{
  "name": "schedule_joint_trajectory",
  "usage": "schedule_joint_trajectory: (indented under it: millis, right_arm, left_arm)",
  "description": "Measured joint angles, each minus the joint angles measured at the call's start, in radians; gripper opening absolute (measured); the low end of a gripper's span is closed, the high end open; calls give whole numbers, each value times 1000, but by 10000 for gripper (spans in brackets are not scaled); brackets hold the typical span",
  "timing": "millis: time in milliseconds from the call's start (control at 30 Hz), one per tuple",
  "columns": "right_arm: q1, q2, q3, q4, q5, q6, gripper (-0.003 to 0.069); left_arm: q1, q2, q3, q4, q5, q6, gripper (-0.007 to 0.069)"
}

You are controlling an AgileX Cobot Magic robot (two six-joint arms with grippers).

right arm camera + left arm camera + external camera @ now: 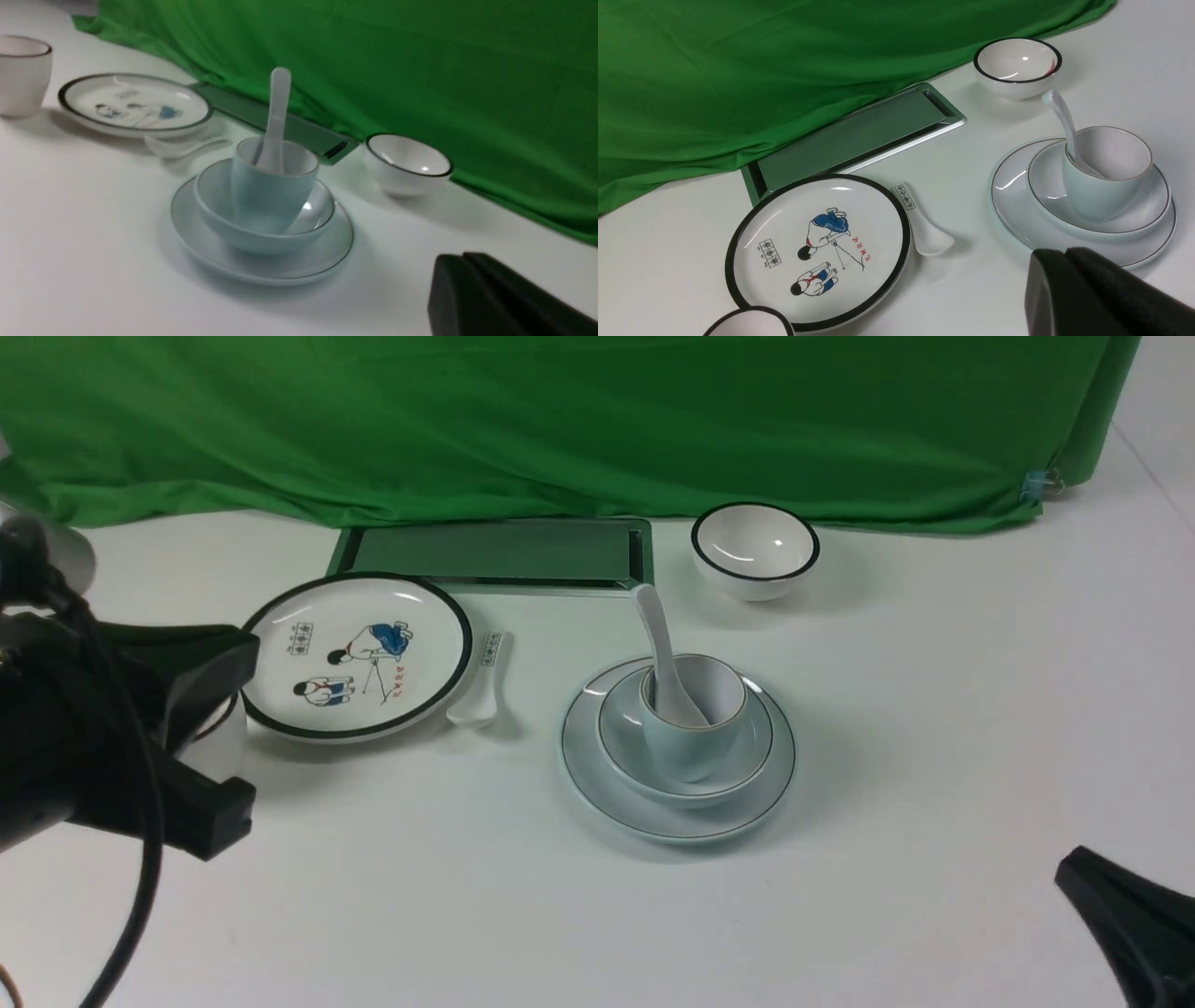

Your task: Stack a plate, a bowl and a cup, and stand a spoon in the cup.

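Right claw (1134,919) sits lowest and nearest in the front view, dark, jaws pressed together, empty, well apart from the stack. Left claw (1069,275) also clenched on nothing; in its wrist view the tips hang just in front of the plate (597,793) edge, not touching. Stack stands mid-worktop (934,709): plate at the bottom, bowl (756,751) inside it, cup (686,747) upright in the bowl, spoon (658,639) standing in the cup with its scoop down and handle leaning toward the green cloth (560,420). Left of the stack lies a printed spoon (481,686) with a small boxed mark on its handle, unreadable, beside the cartoon plate (359,653), which shows two figures, a boxed black label and red characters, none legible. Black-rimmed bowl (754,551) stands behind the stack, grey tray (495,555) by the cloth. White cup (21,74) sits beyond the cartoon plate in the right wrist view.
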Motion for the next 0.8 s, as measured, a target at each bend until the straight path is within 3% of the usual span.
schedule_joint_trajectory:
  millis: [67, 300, 333, 433, 567, 800]
  right_arm:
    - [-67, -85, 1, -34, 54, -1, 11]
    - [-401, -430, 1, -247, 360, 277, 11]
    - [-401, -440, 1, -250, 360, 282, 11]
    - [-522, -576, 2, -278, 572, 322, 11]
    - [-589, -595, 2, -286, 709, 387, 11]
    - [-592, -598, 2, -294, 801, 429, 14]
  left_arm:
    - [0, 0, 0, 0, 3, 0, -36]
    - [0, 1, 0, -3, 7, 0, -36]
    - [0, 1, 0, -3, 7, 0, -36]
    - [0, 2, 0, -3, 7, 0, -36]
    - [0, 2, 0, -5, 6, 0, -36]
    - [0, 6, 0, -6, 6, 0, -36]
